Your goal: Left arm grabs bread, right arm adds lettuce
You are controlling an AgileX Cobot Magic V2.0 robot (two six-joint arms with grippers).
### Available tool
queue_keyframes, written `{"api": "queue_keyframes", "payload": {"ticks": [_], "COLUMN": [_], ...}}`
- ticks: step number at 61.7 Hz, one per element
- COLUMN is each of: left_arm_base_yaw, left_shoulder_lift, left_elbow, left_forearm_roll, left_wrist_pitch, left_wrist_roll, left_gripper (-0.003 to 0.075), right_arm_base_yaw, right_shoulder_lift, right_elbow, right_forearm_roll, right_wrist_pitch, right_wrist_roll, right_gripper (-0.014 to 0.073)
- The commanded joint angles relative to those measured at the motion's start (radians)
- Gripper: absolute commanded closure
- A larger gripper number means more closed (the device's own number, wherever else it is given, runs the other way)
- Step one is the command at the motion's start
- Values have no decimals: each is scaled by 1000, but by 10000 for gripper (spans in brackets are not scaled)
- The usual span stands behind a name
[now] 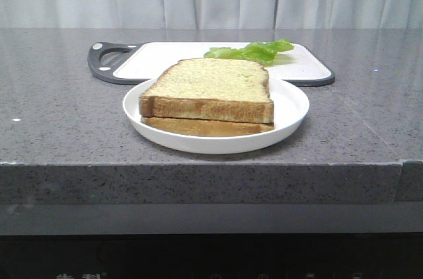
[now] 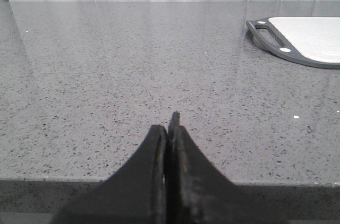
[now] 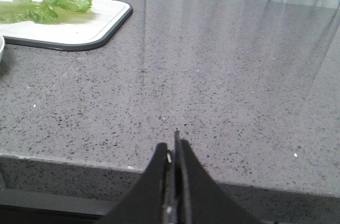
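Nothing yet begun: bread (image 1: 215, 87) stacked on plate (image 1: 291, 104), lettuce (image 1: 254, 51) on cutting board (image 1: 165, 54) behind, left gripper (image 2: 171, 123) and right gripper (image 3: 172, 147) both closed, empty, well apart from either.

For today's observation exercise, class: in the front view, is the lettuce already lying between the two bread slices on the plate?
No. The lettuce lies on the cutting board behind the plate, and the bread slices are stacked directly together.
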Motion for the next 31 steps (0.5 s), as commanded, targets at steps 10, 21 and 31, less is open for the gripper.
{"api": "queue_keyframes", "payload": {"ticks": [10, 21, 31], "left_arm_base_yaw": [-7, -7, -7], "left_shoulder_lift": [-17, -17, 7], "left_elbow": [6, -16, -147], "left_forearm_roll": [-8, -51, -41], "left_wrist_pitch": [-92, -160, -126], "left_wrist_roll": [-9, -9, -9], "left_gripper": [740, 740, 740], "right_arm_base_yaw": [-4, -5, -5], "right_shoulder_lift": [-20, -20, -2], "right_elbow": [-4, -45, -182], "right_forearm_roll": [-6, 0, 0], "right_wrist_pitch": [-86, -65, 30], "right_wrist_roll": [-2, -2, -2], "right_gripper": [652, 652, 652]}}
